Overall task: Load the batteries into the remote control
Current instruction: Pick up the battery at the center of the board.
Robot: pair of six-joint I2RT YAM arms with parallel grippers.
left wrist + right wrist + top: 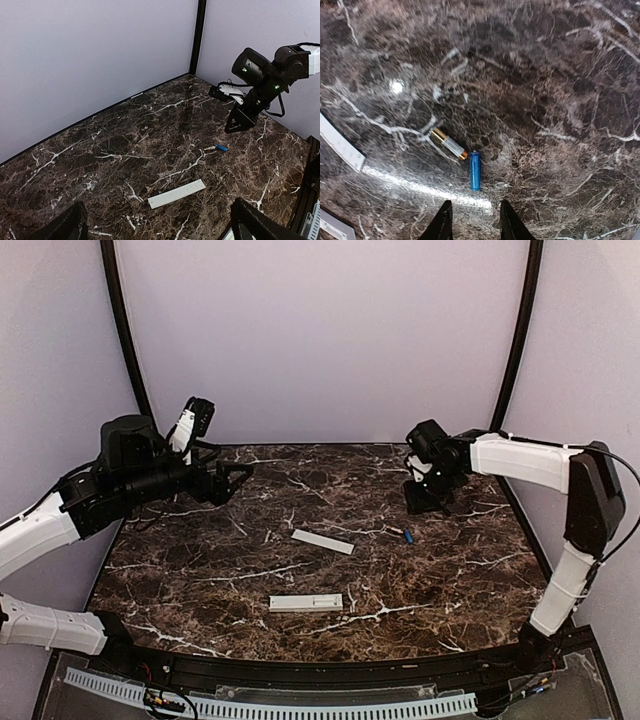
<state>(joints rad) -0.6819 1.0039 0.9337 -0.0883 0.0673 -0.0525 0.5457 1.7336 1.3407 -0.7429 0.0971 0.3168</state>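
- Marble worktop [200, 580] — batteries [475, 170] lie mid-frame, one blue, one blurred gold-silver.
- Right pincer [472, 226] narrow, empty, only its tips showing.
- Left pincer [157, 227] wide, cropped; remote control [305, 602] lower centre.

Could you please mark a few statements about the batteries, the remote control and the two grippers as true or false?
1. The blue battery and the silver-and-gold battery both lie on the table, outside the remote control. True.
2. The right gripper grips the blue battery. False: its jaws are apart with nothing between them, and the battery lies on the table ahead of them.
3. The cover strip lies apart from the remote control. True.
4. The left gripper is shut on the remote control. False: it is wide open, holds nothing and is well away from the remote control.
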